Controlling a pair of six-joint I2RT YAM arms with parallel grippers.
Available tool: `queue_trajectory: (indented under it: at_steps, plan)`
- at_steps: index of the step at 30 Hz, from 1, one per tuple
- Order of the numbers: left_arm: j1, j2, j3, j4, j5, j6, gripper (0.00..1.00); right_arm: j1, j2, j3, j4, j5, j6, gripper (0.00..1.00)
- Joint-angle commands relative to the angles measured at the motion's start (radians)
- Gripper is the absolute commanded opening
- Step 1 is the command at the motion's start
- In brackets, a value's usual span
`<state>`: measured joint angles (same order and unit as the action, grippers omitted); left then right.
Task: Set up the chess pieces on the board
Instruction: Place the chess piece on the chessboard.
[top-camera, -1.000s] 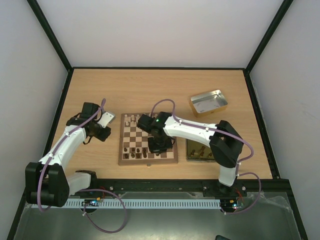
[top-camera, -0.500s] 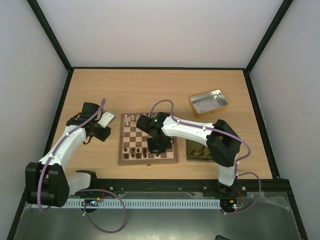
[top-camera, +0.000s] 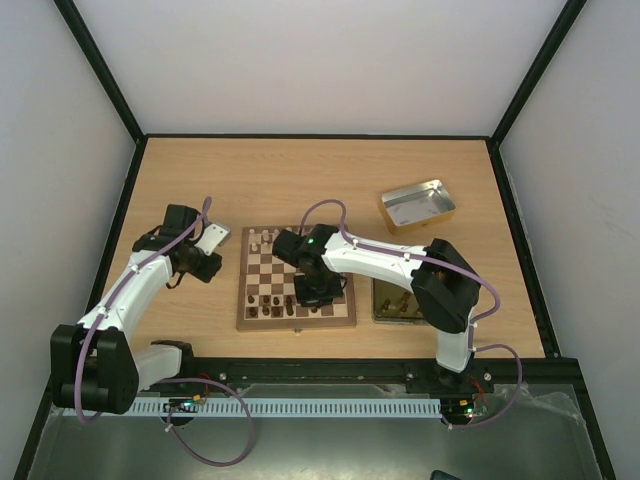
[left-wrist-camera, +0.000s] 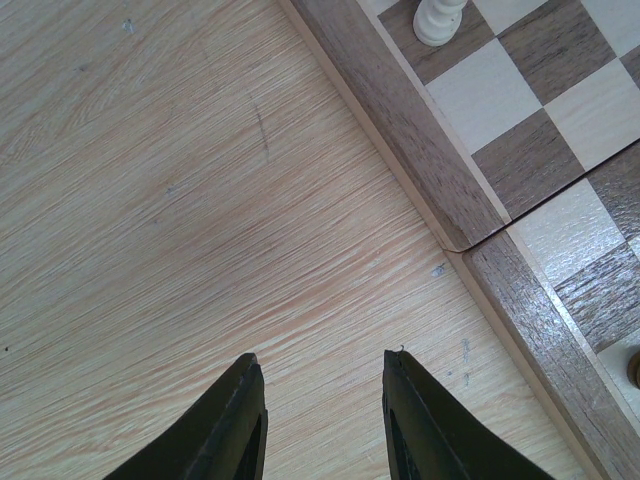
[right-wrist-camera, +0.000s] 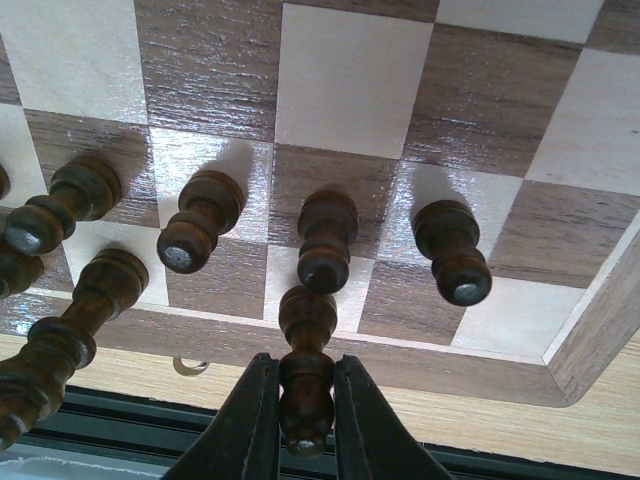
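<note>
The right end effector (right-wrist-camera: 303, 368) is over the near edge of the board (right-wrist-camera: 350, 80). It is clamped on a dark chess piece (right-wrist-camera: 307, 325) in the nearest row, beside other dark pieces (right-wrist-camera: 200, 225). The left end effector (left-wrist-camera: 322, 368) hovers parted and empty over the bare surface (left-wrist-camera: 150, 200), just beside the board's left border.

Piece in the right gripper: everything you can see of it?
The dark brown turned wooden chess piece is slim and glossy, with bulbs and a collar. It stands upright over the near row of the checked wooden board, a like piece beyond. The right gripper pinches its upper part; base contact with the board can't be told.
</note>
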<state>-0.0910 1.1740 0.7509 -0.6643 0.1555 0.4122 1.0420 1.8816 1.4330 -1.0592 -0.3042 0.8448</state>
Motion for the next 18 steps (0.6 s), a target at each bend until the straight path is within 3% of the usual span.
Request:
queue_trajectory:
  at_steps: [1,18]
  plan:
    - [-0.001,-0.012,-0.015,-0.003,0.001,0.007,0.34,0.007,0.006,0.027,-0.012,0.018,-0.004,0.12]
    - [-0.001,-0.016,-0.013,-0.005,0.006,0.01,0.34,0.008,-0.002,-0.001,-0.005,-0.001,-0.007,0.13]
